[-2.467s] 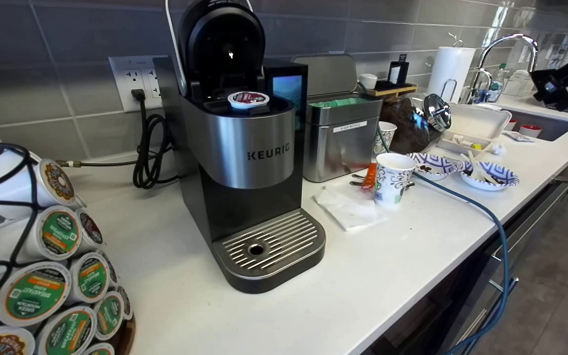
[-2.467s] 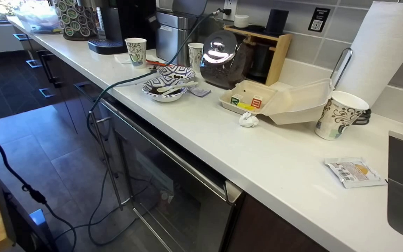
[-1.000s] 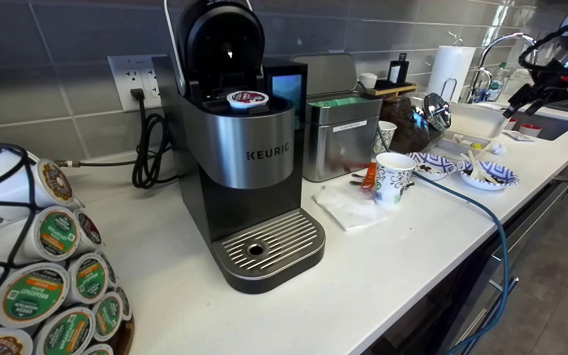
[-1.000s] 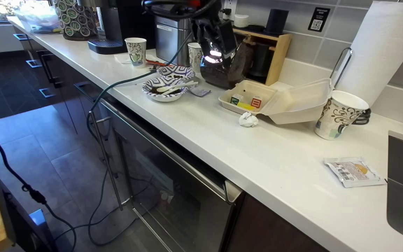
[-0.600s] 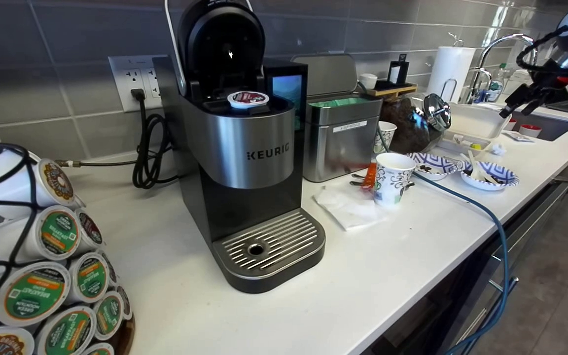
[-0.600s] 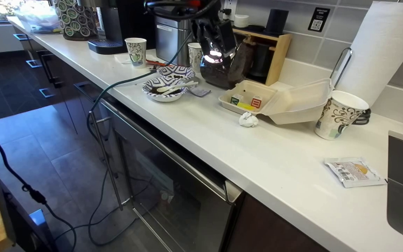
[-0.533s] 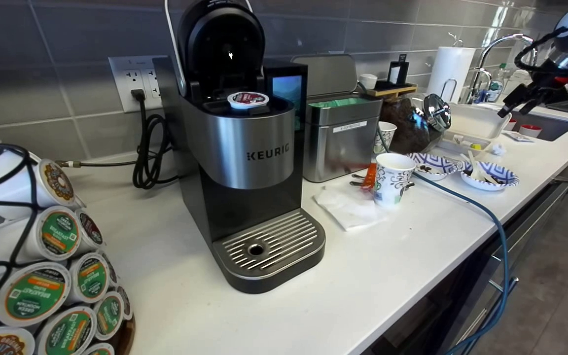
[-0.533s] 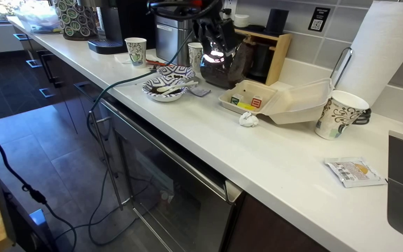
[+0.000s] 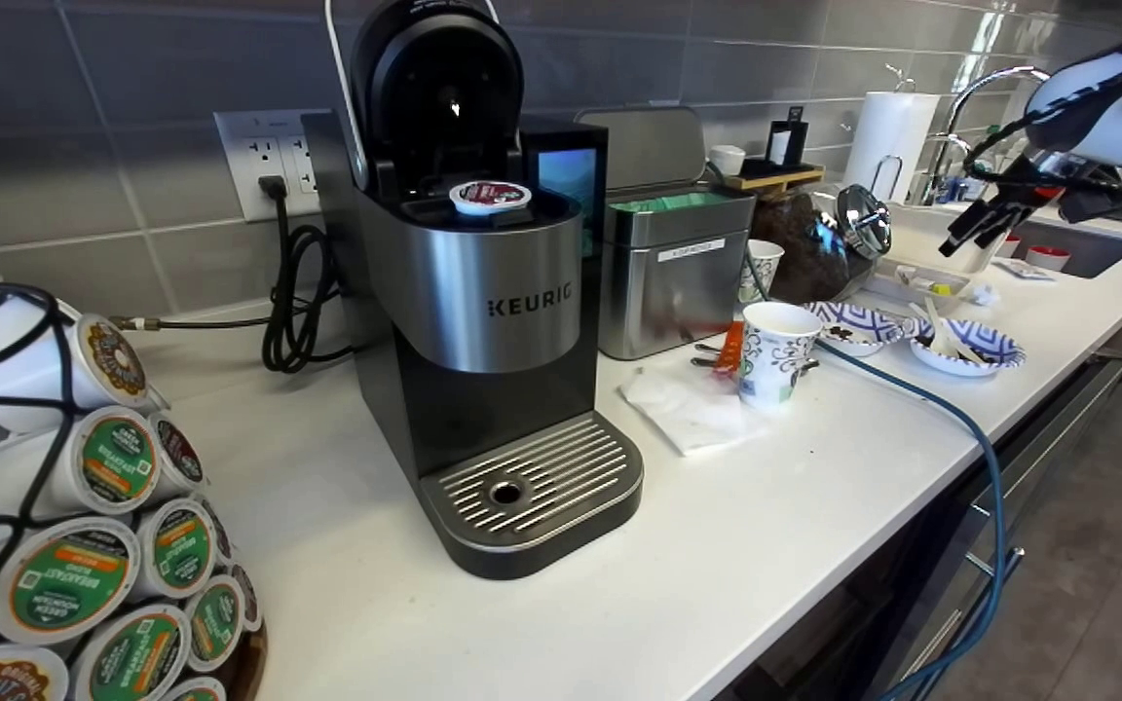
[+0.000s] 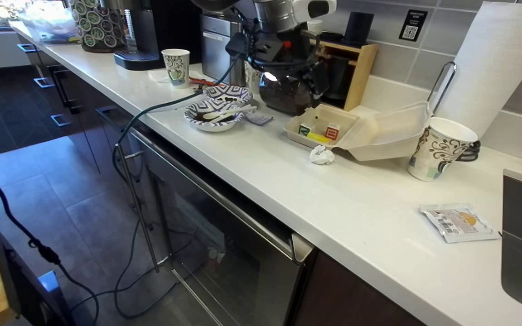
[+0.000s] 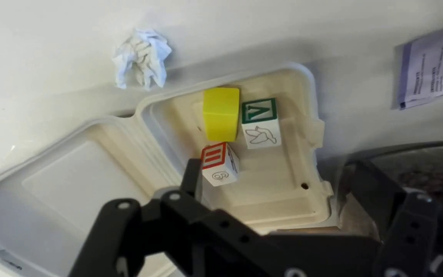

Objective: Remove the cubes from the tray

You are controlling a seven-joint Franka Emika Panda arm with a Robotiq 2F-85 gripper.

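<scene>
Closest to me, a crumpled white paper wad [image 10: 322, 155] lies just outside the beige moulded-fibre tray [image 11: 263, 186], whose near side holds a plain yellow block [image 11: 221, 114]. Beside it sits a white cube with a green-framed V [image 11: 261, 123]; deeper, by the tray's hinge, a white cube with a red-framed letter [image 11: 220, 164]. The black two-finger gripper [image 11: 278, 169] hangs over the tray, jaws wide apart on nothing. Beyond the tray sits a dark-filled glass jar [image 9: 809, 253]. I'd take the V cube first, as it looks freest: ease away from the jar, narrow the jaws a little, sink straight, pinch opposite faces, then lift above the tray's wall.
</scene>
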